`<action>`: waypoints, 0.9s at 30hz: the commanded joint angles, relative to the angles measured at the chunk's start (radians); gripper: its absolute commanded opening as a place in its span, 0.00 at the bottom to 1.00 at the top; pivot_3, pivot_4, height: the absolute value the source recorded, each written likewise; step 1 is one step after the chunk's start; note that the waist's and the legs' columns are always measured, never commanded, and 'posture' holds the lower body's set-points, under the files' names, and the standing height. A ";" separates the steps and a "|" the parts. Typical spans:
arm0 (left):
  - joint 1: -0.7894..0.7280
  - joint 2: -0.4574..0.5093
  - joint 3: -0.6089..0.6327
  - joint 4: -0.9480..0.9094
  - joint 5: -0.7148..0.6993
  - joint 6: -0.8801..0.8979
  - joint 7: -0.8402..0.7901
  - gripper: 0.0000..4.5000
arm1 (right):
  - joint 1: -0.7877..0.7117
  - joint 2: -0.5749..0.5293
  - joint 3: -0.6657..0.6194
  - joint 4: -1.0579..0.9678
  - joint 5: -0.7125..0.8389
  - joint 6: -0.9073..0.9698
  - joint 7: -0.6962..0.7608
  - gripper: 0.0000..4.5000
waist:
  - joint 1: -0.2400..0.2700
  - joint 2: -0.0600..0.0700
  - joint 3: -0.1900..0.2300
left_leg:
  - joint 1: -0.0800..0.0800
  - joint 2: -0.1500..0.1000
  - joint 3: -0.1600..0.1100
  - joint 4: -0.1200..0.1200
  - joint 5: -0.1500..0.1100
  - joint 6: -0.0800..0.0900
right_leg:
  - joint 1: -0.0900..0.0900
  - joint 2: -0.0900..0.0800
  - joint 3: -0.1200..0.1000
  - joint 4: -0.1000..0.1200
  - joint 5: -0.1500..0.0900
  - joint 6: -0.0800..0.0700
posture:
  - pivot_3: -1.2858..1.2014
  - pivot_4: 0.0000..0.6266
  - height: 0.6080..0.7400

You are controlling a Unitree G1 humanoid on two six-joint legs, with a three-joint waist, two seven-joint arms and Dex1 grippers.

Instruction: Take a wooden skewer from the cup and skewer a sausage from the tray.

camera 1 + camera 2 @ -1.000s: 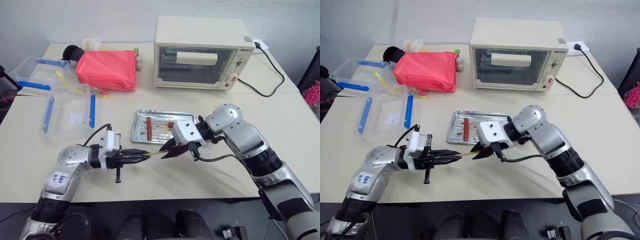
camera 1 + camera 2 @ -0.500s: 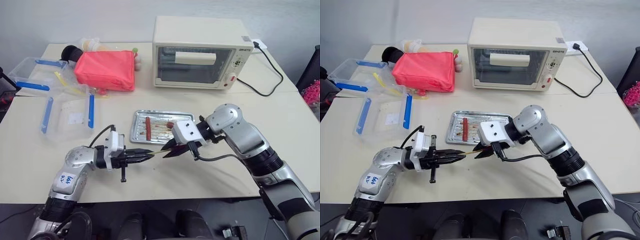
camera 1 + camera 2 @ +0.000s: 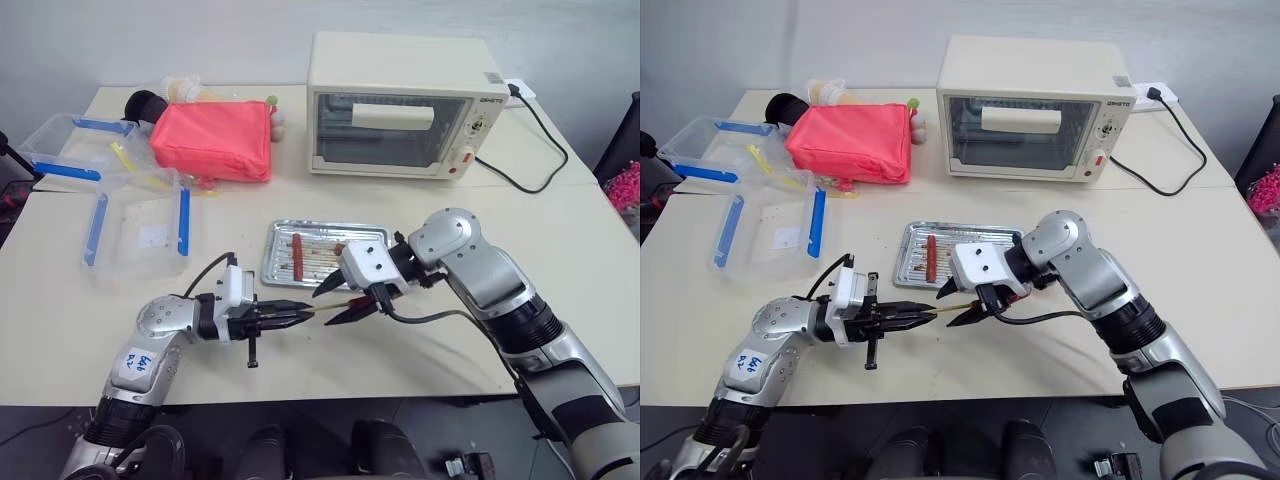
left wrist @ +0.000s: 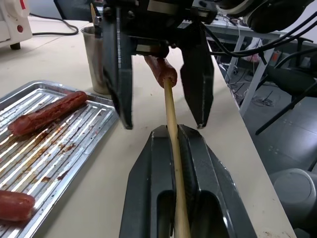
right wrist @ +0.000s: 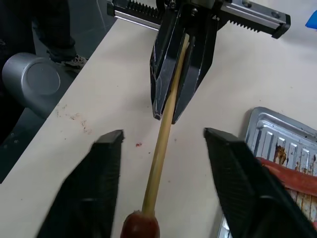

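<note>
Left gripper (image 4: 173, 163) clamped on wooden skewer (image 4: 171, 119), pointing into sausage (image 4: 161, 69) between right gripper's (image 3: 338, 300) spread fingers.

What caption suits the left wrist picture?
Left pincer grips a wooden skewer tipped with a sausage, between the open right pincer.

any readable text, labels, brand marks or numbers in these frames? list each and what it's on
Nothing can be quoted with confidence.
Toaster oven: small dark brand mark at the top right of the front, too small to read.
Toaster oven: markings round the dials, too small to read.
White sticker on the left arm: blue handwritten characters, illegible.
Metal tray, red pouch, clear plastic boxes: no text visible.
</note>
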 commanded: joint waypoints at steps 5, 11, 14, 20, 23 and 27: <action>0.012 0.003 0.007 -0.024 0.007 -0.033 0.003 0.00 | -0.025 -0.036 -0.035 -0.037 0.032 -0.002 0.023 0.74 | 0.001 0.000 0.000 | 0.000 0.000 0.000 0.000 0.000 0.000 | 0.000 0.000 0.000 0.000 0.000 0.000 | 0.52 0.24 1.00; 0.057 0.023 0.068 -0.032 -0.012 -0.040 0.024 0.00 | -0.017 -0.118 -0.080 -0.074 0.058 0.021 0.025 0.74 | 0.001 0.000 0.000 | 0.000 0.000 0.000 0.000 0.000 0.000 | 0.000 -0.001 0.000 0.000 0.000 0.000 | 0.52 0.24 1.00; 0.119 0.043 0.148 -0.061 -0.049 -0.032 0.045 0.00 | -0.001 -0.144 -0.151 -0.086 0.100 0.002 0.006 0.74 | -0.003 0.000 0.000 | 0.000 0.001 0.000 -0.001 0.000 0.000 | 0.000 -0.001 0.000 0.000 0.000 0.000 | 0.52 0.24 1.00; 0.232 0.048 0.313 -0.139 -0.121 -0.005 0.140 0.00 | 0.092 -0.156 -0.353 -0.144 0.247 0.041 -0.080 0.74 | 0.002 -0.001 0.000 | 0.001 0.001 -0.002 -0.001 0.000 0.000 | 0.002 -0.003 0.004 -0.002 0.000 0.000 | 0.52 0.24 1.00; 0.263 0.020 0.409 -0.180 -0.181 0.026 0.239 0.00 | 0.170 -0.182 -0.449 -0.177 0.299 0.090 -0.150 0.74 | 0.008 -0.001 0.001 | 0.001 0.001 -0.003 -0.001 0.000 0.000 | 0.003 -0.004 0.006 -0.002 0.000 0.000 | 0.52 0.24 1.00; 0.254 -0.049 0.507 -0.215 -0.201 0.032 0.428 0.00 | 0.261 -0.181 -0.568 -0.219 0.379 0.161 -0.259 0.87 | 0.019 -0.001 0.001 | 0.001 0.001 -0.003 -0.001 0.000 0.000 | 0.003 -0.004 0.007 -0.002 0.000 0.000 | 0.52 0.24 1.00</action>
